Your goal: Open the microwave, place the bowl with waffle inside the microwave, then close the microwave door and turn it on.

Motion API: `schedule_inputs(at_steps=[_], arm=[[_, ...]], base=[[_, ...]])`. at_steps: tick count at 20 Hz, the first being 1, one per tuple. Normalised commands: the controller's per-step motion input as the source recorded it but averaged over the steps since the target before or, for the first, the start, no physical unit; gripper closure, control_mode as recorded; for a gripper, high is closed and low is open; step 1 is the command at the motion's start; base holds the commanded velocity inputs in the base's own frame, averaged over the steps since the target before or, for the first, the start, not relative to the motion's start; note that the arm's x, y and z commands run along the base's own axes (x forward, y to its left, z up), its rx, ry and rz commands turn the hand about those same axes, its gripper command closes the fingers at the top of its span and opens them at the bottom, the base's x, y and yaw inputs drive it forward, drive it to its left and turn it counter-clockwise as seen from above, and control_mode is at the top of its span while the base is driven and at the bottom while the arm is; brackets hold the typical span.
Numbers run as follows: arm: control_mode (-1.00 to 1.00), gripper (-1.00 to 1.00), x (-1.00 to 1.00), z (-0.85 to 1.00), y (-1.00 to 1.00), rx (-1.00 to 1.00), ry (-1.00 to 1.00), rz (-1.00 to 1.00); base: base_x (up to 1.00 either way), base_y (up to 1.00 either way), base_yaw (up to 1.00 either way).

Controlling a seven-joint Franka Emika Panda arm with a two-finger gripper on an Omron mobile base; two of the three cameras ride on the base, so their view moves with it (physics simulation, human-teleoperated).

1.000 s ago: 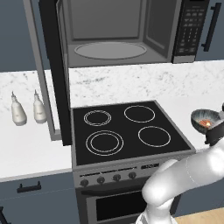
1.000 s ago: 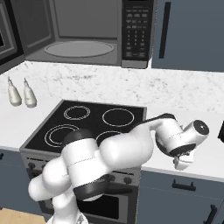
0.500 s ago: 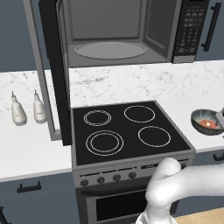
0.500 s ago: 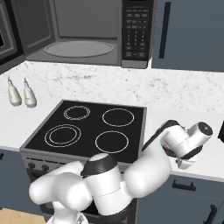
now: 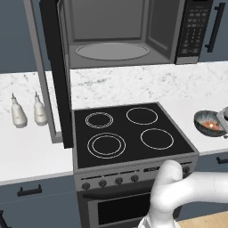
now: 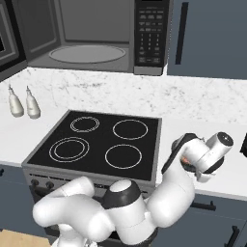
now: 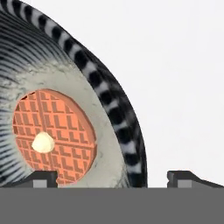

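Pincer [image 7: 112, 177] open, tips straddling rim of small dark grey speckled bowl [image 7: 114, 109] holding orange-brown waffle [image 7: 54, 133] on white marbled surface [image 5: 191, 100]; microwave door [image 5: 55, 75] ajar.

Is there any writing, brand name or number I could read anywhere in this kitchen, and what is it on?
Nothing here can be read.
Microwave keypad: rows of pale marks on the buttons, too small and blurred to read.
Stove front panel: a short pale mark right of the knobs, too blurred to read.
Two bottles, bowl and waffle: no text on them.
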Motion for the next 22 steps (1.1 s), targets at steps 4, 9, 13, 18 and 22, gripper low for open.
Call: schedule_inputs(at_steps=[4,9,13,18,22], arm=[[-1.00,1.00,0.03,-0.65,0.06,-0.18,0.00,0.00],[-1.00,1.00,0.00,-0.50,0.03,-0.14,0.00,0.00],[-1.00,1.00,0.00,-0.30,0.02,-0.04,0.00,0.00],[-1.00,1.00,0.00,-0.12,0.00,0.00,0.00,-0.01],[-1.00,1.00,-0.23,0.51,0.00,0.02,-0.12,-0.03]], base=[[0.00,0.00,0.00],[0.00,0.00,0.00],[0.00,0.00,0.00],[0.00,0.00,0.00],[0.00,0.00,0.00]])
